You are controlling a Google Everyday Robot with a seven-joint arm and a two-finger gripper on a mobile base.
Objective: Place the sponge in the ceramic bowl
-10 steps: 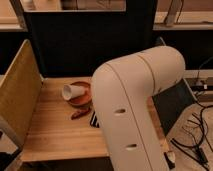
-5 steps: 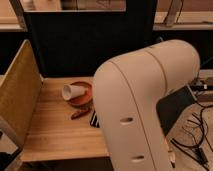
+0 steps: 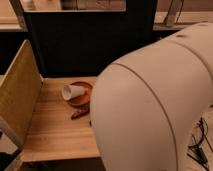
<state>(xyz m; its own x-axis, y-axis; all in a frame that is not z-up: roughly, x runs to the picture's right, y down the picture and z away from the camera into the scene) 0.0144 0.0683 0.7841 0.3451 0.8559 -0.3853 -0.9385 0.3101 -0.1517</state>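
Blocked across the right half of the view by the arm [image 3: 150,105]: a broad white curved casing, very close to the lens, running from the upper right corner down to the bottom edge.

Gripper: not in view, either behind that casing or outside the frame. Cannot tell whether open or closed.

Sponge: not seen anywhere on the exposed surface; cannot tell where it is.

On the wooden table [image 3: 55,131], light planks, bare in the foreground:
- ceramic bowl [image 3: 87,100], shallow, glossy terracotta, towards the back of the tabletop, just left of the arm casing, its right rim very close to or cut off by the casing.
- white cup [image 3: 71,92], tipped on its side, lying over the bowl's left rim, open mouth facing left.
- small dark reddish-brown object [image 3: 79,114], flat on the wood just in front of the bowl, too indistinct to identify.

Left of the table: a tall tan woven side panel [image 3: 17,97], upright, angled along the table's edge.
Behind the table: a dark panel [image 3: 85,45] spanning the back.
At lower right, past the arm: dark cables [image 3: 200,142] on the floor.
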